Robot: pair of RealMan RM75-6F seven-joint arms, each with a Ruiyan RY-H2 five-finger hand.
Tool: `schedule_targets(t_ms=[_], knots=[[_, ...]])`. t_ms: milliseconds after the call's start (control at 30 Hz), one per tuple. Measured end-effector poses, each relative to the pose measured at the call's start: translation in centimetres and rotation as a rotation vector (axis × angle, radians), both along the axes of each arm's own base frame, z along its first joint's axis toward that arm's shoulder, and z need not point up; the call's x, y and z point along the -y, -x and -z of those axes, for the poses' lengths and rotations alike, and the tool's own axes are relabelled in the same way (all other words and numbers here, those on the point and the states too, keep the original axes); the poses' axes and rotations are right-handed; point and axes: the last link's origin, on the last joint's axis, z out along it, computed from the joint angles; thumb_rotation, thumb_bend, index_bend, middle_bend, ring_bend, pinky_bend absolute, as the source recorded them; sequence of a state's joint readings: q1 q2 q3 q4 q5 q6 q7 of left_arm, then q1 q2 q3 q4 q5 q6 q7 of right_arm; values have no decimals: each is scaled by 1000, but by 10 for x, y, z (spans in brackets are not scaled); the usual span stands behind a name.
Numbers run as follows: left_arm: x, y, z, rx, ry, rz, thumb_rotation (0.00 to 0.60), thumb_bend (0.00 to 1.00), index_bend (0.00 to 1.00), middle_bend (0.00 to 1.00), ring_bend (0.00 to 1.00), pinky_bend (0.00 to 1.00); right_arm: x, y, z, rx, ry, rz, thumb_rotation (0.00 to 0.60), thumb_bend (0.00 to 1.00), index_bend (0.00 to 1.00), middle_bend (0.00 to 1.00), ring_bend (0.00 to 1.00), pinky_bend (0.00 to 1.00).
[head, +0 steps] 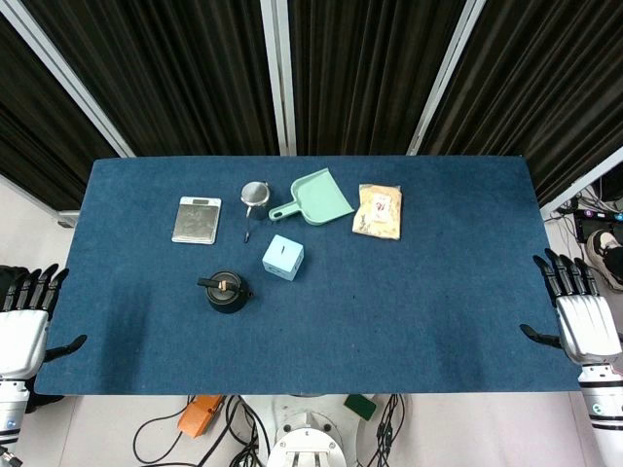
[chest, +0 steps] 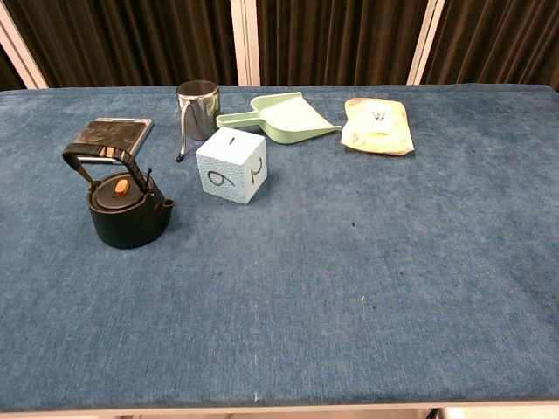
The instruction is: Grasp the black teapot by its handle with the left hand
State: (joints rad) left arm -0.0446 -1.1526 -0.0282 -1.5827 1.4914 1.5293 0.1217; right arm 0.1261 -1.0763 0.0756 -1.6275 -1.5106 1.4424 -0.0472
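Note:
The black teapot (head: pixel 227 293) stands upright on the blue table, left of centre, with an orange knob on its lid. In the chest view the teapot (chest: pixel 127 212) shows its arched black handle (chest: pixel 100 155) raised over the lid and its spout pointing right. My left hand (head: pixel 24 326) hangs at the table's left edge, well left of the teapot, fingers apart and holding nothing. At the right edge my right hand (head: pixel 580 313) is also spread and empty. Neither hand appears in the chest view.
Behind the teapot lie a silver scale (head: pixel 197 219), a metal strainer cup (head: pixel 255 196), a green dustpan (head: pixel 314 198) and a snack bag (head: pixel 378 210). A light blue cube (head: pixel 283 257) sits just right of the teapot. Blue cloth (head: pixel 409 321) covers the table.

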Motion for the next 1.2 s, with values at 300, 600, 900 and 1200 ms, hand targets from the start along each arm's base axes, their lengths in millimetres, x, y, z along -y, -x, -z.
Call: schedule_targets(t_ms=[300, 600, 900, 1200], knots=[[-2, -5, 0, -3, 9, 19, 600, 95, 10, 28, 0, 0, 0, 0, -5, 5, 10, -2, 600, 81, 0, 18, 0, 6], [-32, -47, 9, -10, 65, 213, 600, 94, 123, 106, 31, 0, -2, -6, -19, -4, 50, -33, 600, 80, 0, 18, 0, 6], [-70, -107, 43, -76, 229, 385, 600, 83, 232, 245, 157, 0, -3, -13, -24, -15, 47, -48, 600, 81, 0, 18, 0, 6], [-93, -148, 89, -162, 333, 412, 600, 80, 290, 336, 235, 0, -4, -11, -24, -18, 35, -34, 600, 80, 0, 18, 0, 6]])
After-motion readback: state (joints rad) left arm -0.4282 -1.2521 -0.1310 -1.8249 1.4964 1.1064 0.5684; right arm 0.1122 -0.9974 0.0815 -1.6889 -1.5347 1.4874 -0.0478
